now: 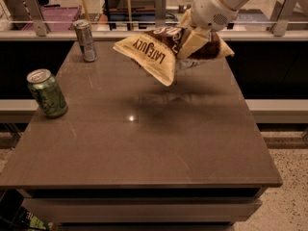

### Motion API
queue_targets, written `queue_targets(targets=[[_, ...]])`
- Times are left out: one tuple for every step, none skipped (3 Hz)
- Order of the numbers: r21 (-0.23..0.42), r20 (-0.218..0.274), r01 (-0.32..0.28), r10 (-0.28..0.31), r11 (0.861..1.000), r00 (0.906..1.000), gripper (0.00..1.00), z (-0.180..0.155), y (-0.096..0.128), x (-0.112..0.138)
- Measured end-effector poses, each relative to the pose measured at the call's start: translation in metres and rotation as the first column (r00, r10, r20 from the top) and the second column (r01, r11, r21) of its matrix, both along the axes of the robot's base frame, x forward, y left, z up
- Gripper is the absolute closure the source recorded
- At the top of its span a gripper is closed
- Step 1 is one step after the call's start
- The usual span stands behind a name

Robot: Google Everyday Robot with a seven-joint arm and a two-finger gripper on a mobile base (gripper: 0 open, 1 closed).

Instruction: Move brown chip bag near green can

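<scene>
The brown chip bag (159, 52) hangs in the air above the far middle of the table, its cream "LATE JULY" end pointing down-left. My gripper (190, 42) comes in from the upper right and is shut on the bag's middle, its fingers mostly hidden by the crinkled foil. The green can (47, 93) stands upright near the table's left edge, well to the left of and nearer than the bag.
A taller silver-grey can (85, 40) stands at the table's far left corner. The brown table (144, 143) has a railing with metal posts (160, 8) behind it. A purple tray (57, 16) lies beyond the rail.
</scene>
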State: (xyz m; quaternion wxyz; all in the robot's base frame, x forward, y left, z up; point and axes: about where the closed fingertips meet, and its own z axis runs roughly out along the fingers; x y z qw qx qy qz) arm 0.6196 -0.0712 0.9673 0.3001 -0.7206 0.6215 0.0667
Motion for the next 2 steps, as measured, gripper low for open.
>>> queue_targets(targets=[[0.016, -0.004, 0.027, -0.027, 0.999, 0.9996, 1.00, 0.004, 0.020, -0.023], [0.040, -0.010, 0.072, -0.072, 0.997, 0.9974, 1.00, 0.004, 0.037, -0.047]])
